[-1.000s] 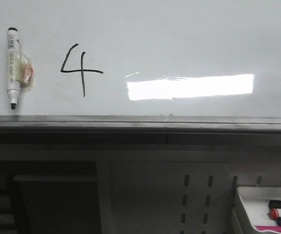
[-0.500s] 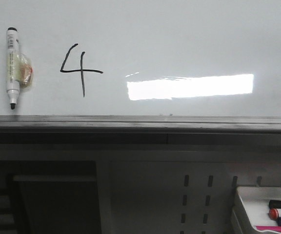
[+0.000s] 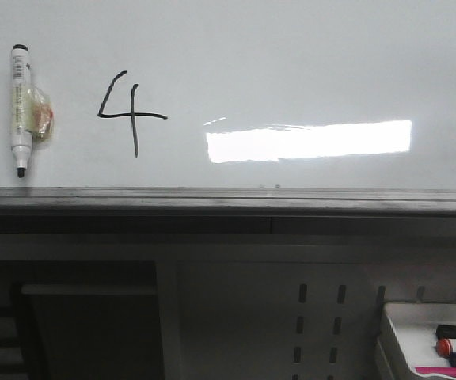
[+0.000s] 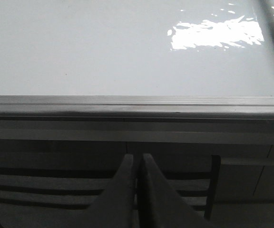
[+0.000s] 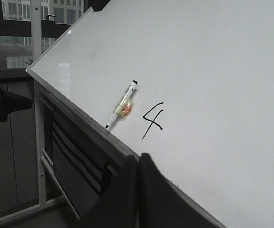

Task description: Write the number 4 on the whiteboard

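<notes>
A black hand-drawn number 4 stands on the whiteboard, left of a bright glare patch. It also shows in the right wrist view. A white marker with a black cap hangs tip-down on the board left of the 4, with a yellowish pad behind it. It shows in the right wrist view too. My left gripper is shut and empty, below the board's grey edge rail. My right gripper is shut and empty at the rail, below the 4.
A small white tray with red, blue and black markers sits at the lower right. Under the rail is a grey perforated panel and a dark slatted frame. The right wrist view shows a window beyond the board.
</notes>
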`<action>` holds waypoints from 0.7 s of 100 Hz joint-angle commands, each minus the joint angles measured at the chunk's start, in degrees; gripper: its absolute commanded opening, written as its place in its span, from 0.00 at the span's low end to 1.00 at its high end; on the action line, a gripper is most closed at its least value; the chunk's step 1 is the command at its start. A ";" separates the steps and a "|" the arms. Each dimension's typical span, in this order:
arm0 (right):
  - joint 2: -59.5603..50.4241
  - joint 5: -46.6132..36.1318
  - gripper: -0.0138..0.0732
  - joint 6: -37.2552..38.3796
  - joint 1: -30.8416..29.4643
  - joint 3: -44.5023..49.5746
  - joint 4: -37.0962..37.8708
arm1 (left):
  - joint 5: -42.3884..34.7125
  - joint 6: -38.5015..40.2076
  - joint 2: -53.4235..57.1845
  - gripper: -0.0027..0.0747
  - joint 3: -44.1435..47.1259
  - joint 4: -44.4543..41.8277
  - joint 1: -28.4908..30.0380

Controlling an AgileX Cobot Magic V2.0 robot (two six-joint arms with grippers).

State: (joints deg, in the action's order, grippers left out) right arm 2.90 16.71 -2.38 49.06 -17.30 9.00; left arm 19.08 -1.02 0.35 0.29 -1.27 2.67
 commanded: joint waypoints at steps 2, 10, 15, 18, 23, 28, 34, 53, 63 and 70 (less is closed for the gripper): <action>0.64 -4.50 0.08 -0.14 -0.44 -1.44 0.66 | -3.25 0.16 1.37 0.01 1.86 -0.01 -0.14; 0.64 -4.68 0.08 -0.14 -0.44 -1.02 0.66 | -3.25 0.16 1.37 0.01 1.86 -0.01 -0.14; 0.64 -4.95 0.08 -0.14 -0.44 -0.51 0.66 | -3.25 0.16 1.37 0.01 1.86 -0.01 -0.14; 0.64 -5.07 0.08 -0.14 -0.58 -0.06 0.66 | -3.25 0.16 1.37 0.01 1.86 -0.01 -0.14; 0.64 -5.77 0.08 -0.14 -1.50 0.79 0.66 | -3.25 0.16 1.37 0.01 1.86 -0.01 -0.14; 0.64 -6.79 0.08 -0.14 -3.50 1.81 0.66 | -3.25 0.16 1.37 0.01 1.86 -0.01 -0.14; 0.64 -8.77 0.08 -0.14 -6.37 3.27 0.43 | -3.25 0.16 1.37 0.01 1.86 -0.01 -0.14; 0.64 -15.94 0.08 -0.14 -19.22 8.25 -1.50 | -3.25 0.16 1.37 0.01 1.86 -0.01 -0.14; 0.64 -17.87 0.08 -0.14 -27.05 10.65 -3.99 | -3.25 0.16 1.37 0.01 1.86 -0.01 -0.14; 0.64 -19.02 0.08 -0.14 -32.10 12.36 -5.79 | -3.25 0.16 1.37 0.01 1.86 -0.01 -0.14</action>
State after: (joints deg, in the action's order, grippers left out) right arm 2.90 4.45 -2.38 22.59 -5.24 5.50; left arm 19.17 -1.12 0.35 0.29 -1.27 2.67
